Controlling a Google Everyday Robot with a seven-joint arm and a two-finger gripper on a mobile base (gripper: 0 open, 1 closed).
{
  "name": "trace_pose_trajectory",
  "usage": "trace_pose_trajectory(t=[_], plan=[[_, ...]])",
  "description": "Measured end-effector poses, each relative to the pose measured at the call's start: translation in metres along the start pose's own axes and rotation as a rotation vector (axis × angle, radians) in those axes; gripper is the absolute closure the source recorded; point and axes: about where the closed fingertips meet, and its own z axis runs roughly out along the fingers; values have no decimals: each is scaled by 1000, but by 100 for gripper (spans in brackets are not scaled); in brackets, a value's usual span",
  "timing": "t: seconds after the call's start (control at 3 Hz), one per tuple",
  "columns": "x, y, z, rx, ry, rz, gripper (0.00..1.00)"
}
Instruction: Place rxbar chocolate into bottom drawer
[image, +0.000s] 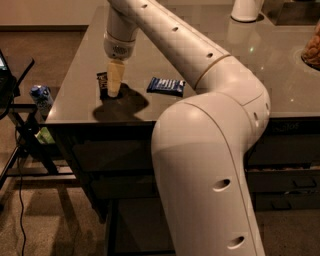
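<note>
The rxbar chocolate, a small dark bar with pale lettering, lies near the front left corner of the dark countertop. My gripper points straight down and hovers just above the counter right beside the bar's right edge, hiding part of it. The dark cabinet drawers sit under the counter. The bottom drawer shows as a dark space low down, largely hidden by my arm.
A blue-wrapped bar lies on the counter just right of the gripper. A blue can sits on a black stand left of the counter. A white object and a snack bowl are at the far right.
</note>
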Motion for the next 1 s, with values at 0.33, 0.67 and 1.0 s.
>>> trace_pose_trajectory(t=[0.33,0.67,1.0], plan=[[-1,3,8,-16,-9,7,0],[-3,5,15,-29,-22,15,0],[-7,9,22,-54,-28,3,0]])
